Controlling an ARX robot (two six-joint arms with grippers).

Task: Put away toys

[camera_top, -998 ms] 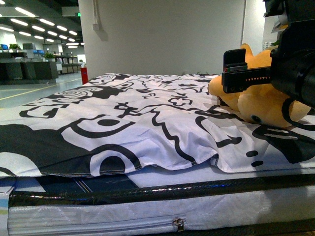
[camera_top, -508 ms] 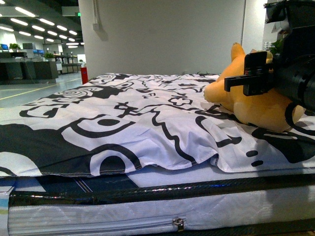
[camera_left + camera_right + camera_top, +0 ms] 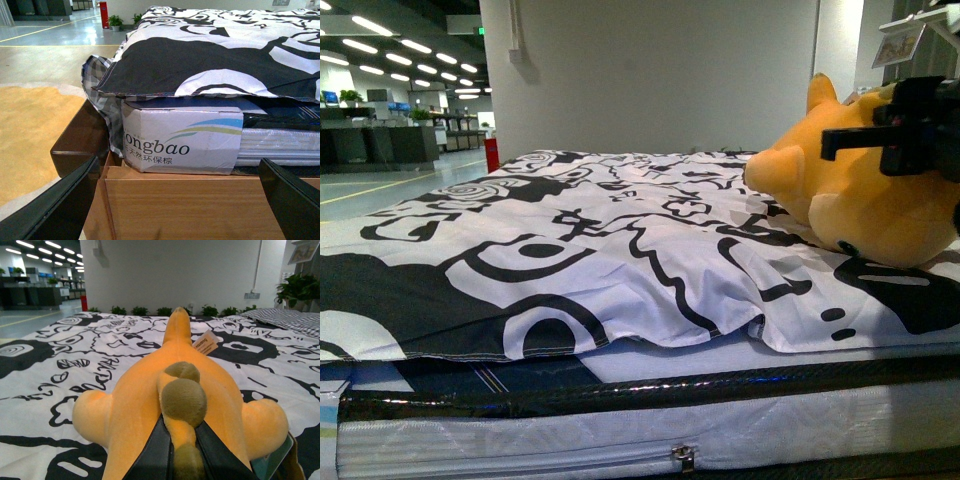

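The orange-yellow plush animal lies at the right of the bed, its pointed fin up and a small dark eye low on its near side. My right gripper is shut on it; only the black finger bar shows at the right edge in the front view. In the right wrist view the plush fills the middle, and my right gripper pinches its brown-tipped tail between both black fingers. A white tag hangs near its far end. My left gripper is open and empty, low beside the bed's corner.
A black-and-white patterned quilt covers the bed over a zipped mattress. In the left wrist view a wooden bed frame, a printed mattress cover and a dark wooden corner stand close ahead. A grey checked pillow lies at the back right.
My right gripper has moved right and up with the plush animal. The plush has turned and lifted, and its fin now stands higher. The quilt has not moved.
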